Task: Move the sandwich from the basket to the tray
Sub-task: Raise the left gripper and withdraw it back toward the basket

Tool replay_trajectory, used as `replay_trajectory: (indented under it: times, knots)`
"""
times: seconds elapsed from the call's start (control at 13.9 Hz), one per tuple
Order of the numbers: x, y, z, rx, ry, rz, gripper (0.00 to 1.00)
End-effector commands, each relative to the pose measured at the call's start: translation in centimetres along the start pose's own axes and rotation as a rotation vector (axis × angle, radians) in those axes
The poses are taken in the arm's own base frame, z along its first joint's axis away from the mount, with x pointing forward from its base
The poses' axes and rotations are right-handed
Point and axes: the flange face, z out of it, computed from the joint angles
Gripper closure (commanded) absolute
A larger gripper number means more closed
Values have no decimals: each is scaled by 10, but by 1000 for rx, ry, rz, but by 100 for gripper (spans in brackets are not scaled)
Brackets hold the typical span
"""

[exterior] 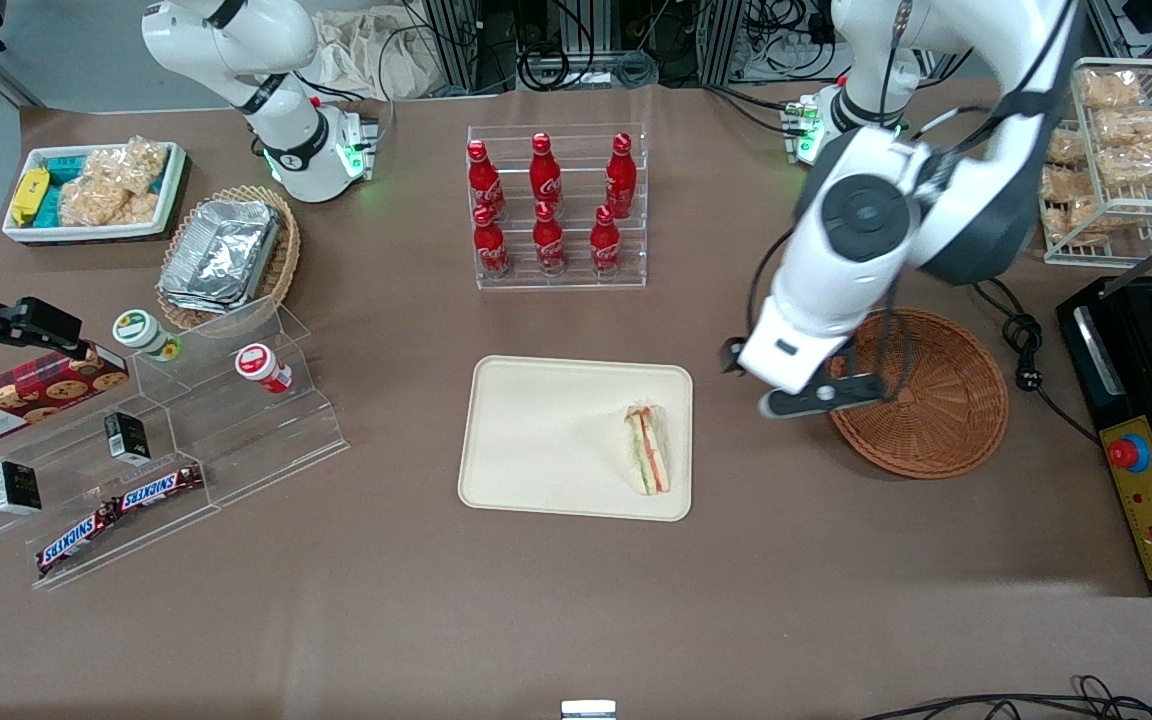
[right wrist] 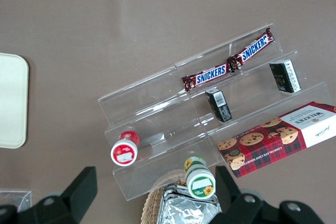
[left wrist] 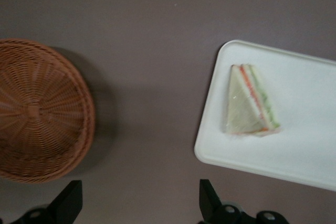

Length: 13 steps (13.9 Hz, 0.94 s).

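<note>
The sandwich [exterior: 647, 450] lies on the cream tray [exterior: 546, 440], near the tray's edge that faces the basket. It also shows in the left wrist view [left wrist: 251, 100] on the tray [left wrist: 294, 145]. The reddish-brown wicker basket [exterior: 936, 400] is empty; it also shows in the left wrist view [left wrist: 37, 111]. My left gripper [exterior: 786, 385] hangs above the bare table between the tray and the basket. It is open and empty, its fingers [left wrist: 210, 200] spread wide.
A clear rack of red cola bottles [exterior: 556, 205] stands farther from the camera than the tray. A black appliance [exterior: 1146, 420] and a wire rack of snack bags [exterior: 1126, 150] are at the working arm's end. A clear stepped shelf [exterior: 156, 440] with snacks lies toward the parked arm's end.
</note>
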Motion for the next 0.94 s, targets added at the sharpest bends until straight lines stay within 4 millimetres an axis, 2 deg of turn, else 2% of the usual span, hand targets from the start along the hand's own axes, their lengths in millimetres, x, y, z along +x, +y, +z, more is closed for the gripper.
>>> replay_trajectory:
  times: [0.0,0.22,0.29,0.43,0.58,0.72,0.86]
  knots:
    - [2,-61,-26,-10,-25,46,0]
    - [14,-115,-54,-15,-62,82,0]
    - [20,-134,-70,-19,-66,59,0]
    - [34,-160,-89,-30,-75,36,0]
    - [43,-178,-92,-32,-75,17,0]
    - [50,-205,-90,-37,-77,-32,0]
    - [49,-221,-95,-35,-83,-58,0]
